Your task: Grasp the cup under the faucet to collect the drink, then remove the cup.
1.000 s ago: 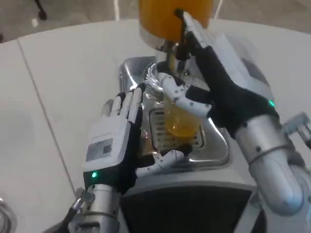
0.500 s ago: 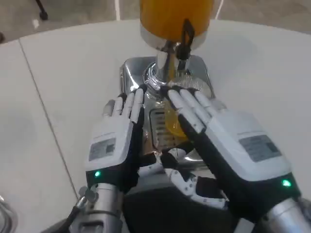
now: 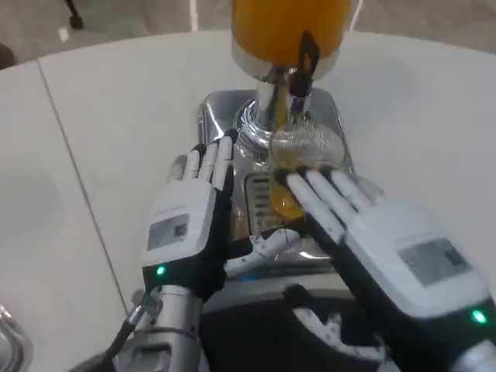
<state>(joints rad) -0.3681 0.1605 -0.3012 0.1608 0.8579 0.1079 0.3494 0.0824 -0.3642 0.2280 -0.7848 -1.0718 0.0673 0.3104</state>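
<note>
A clear cup (image 3: 298, 167) partly filled with orange drink stands on the steel drip tray (image 3: 252, 198), right under the faucet (image 3: 298, 85) of the orange juice dispenser (image 3: 287, 23). My left hand (image 3: 188, 229) is open beside the cup's left side: the fingers reach up along it and the thumb curls in below it at the front. My right hand (image 3: 387, 248) hovers low in front of the cup's right side, palm down, fingers spread and holding nothing. The black tap lever (image 3: 307, 48) stands free above the cup.
The dispenser's shiny steel base (image 3: 225, 112) sits on the white table (image 3: 116, 116), with bare tabletop to the left and right. A metal object (image 3: 9, 349) peeks in at the bottom left corner.
My right hand has let go of the tap lever and dropped toward me, in front of the cup. The left hand stays at the cup. The camera has shifted slightly.
</note>
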